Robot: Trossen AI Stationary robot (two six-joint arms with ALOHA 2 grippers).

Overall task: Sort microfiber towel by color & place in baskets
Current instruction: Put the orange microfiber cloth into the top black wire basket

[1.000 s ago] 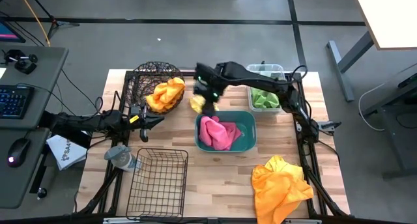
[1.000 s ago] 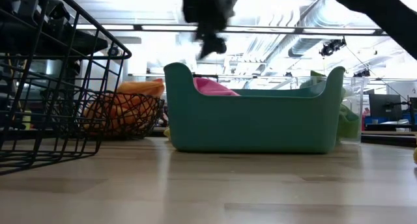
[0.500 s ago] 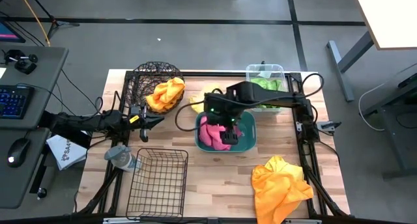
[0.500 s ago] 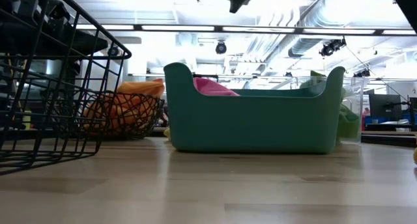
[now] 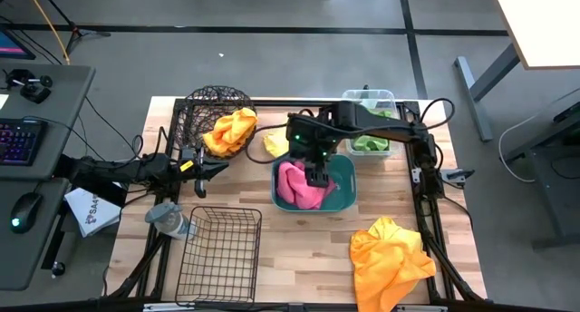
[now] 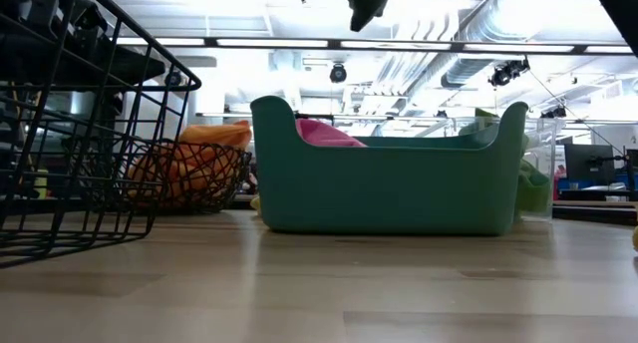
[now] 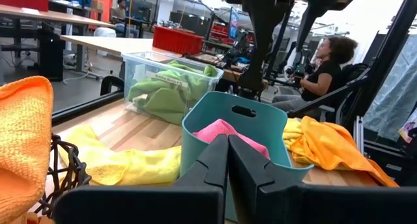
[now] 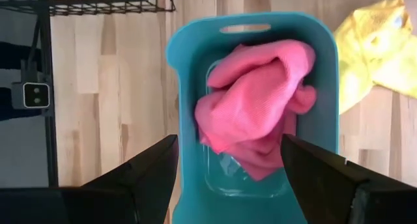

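The pink towel point(image 5: 294, 185) lies bunched in the teal tub point(image 5: 344, 196), and the right wrist view shows it too point(image 8: 257, 107). My right gripper point(image 5: 315, 171) hangs open above that tub, pointing down, well clear of the pink cloth point(image 8: 228, 152); only its tips show in the low view point(image 6: 364, 2). A yellow towel point(image 5: 275, 143) lies on the table between the tub and the round wire basket point(image 5: 204, 108), which holds an orange towel point(image 5: 231, 131). Another orange towel point(image 5: 390, 256) lies spread at the near right. My left gripper point(image 5: 213, 170) waits shut at the left point(image 7: 228, 160).
The clear bin point(image 5: 388, 99) at the far edge holds green towels point(image 5: 367, 138). The rectangular black wire basket point(image 5: 217, 253) stands at the near left, with a grey-blue plastic container point(image 5: 168, 219) beside it. People sit in the room beyond the table point(image 7: 329, 68).
My right gripper has moved from above the yellow towel toward the near edge and a little right, rising as it went, and now hangs over the teal tub. The yellow towel has stayed on the table and the pink towel in the tub.
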